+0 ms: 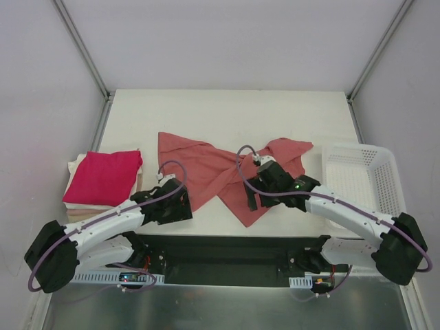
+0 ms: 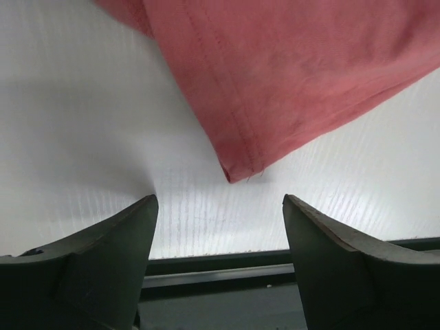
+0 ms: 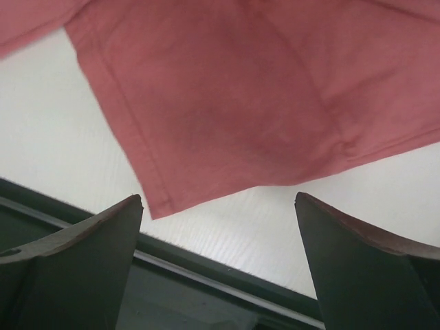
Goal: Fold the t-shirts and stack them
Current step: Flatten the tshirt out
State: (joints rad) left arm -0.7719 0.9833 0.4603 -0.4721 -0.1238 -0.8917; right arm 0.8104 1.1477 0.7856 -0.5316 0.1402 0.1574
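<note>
A salmon t-shirt (image 1: 220,172) lies crumpled and spread across the middle of the white table. My left gripper (image 1: 180,210) is open and empty just above the table at the shirt's near left hem; in the left wrist view the hem corner (image 2: 240,165) lies just beyond my gripper (image 2: 220,206). My right gripper (image 1: 251,201) is open and empty over the shirt's near lower point; in the right wrist view the cloth (image 3: 240,103) lies just ahead of the gripper (image 3: 218,203). A folded magenta t-shirt (image 1: 104,175) tops a stack of cream folded t-shirts (image 1: 77,208) at the left.
A white plastic mesh basket (image 1: 357,148) stands at the table's right edge. The table's dark near edge (image 1: 227,240) runs just behind both grippers and shows in both wrist views. White walls enclose the table on the left, back and right.
</note>
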